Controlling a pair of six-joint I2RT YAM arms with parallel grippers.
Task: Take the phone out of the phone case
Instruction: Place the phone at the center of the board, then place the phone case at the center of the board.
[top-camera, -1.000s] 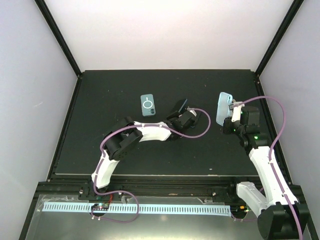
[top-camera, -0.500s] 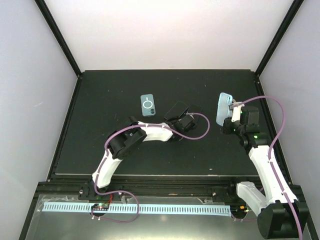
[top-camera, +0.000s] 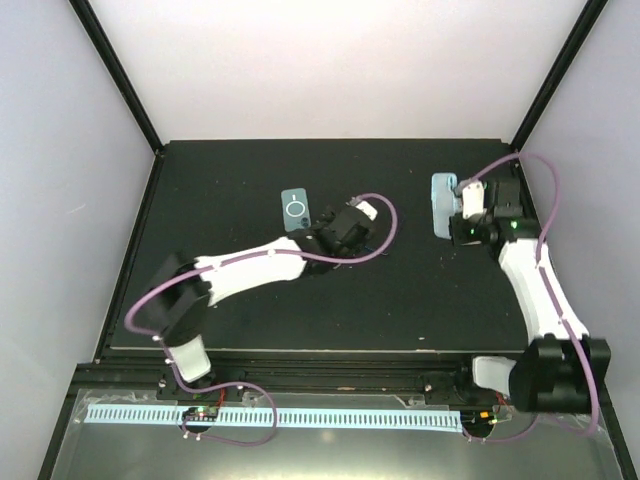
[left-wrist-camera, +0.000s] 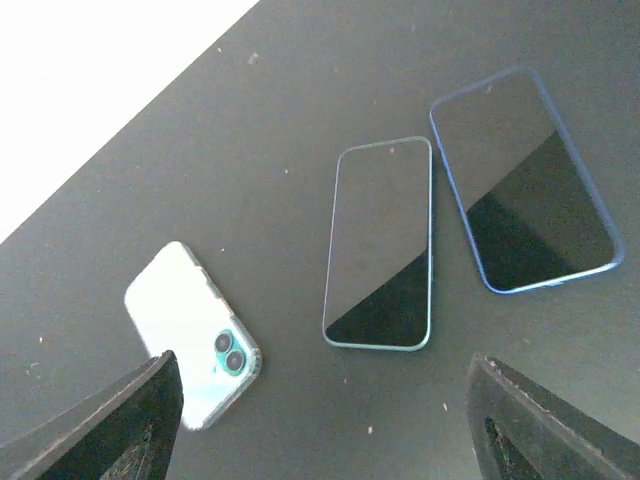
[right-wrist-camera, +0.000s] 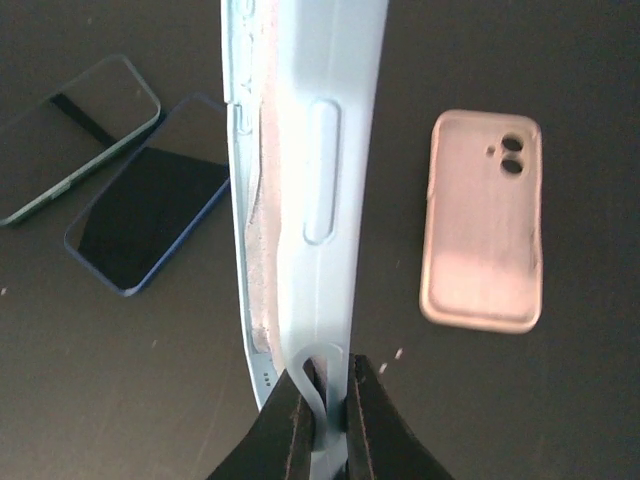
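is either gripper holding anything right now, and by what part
The right gripper pinches the light blue phone case by its thin side wall, near one end. The left gripper is open and holds nothing.

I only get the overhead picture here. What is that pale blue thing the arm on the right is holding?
Observer: The right wrist camera shows a soft pale blue case, edge-on, its rim pinched in the right gripper. It looks empty.
Operator: Where is the phone, then?
Observer: Two lie screen-up, side by side, in the left wrist view: a teal-rimmed phone and a blue-rimmed phone, dark against the black table.
Operator: Is the other arm holding one?
Observer: No. The left gripper hangs above them, fingers spread wide, nothing between.
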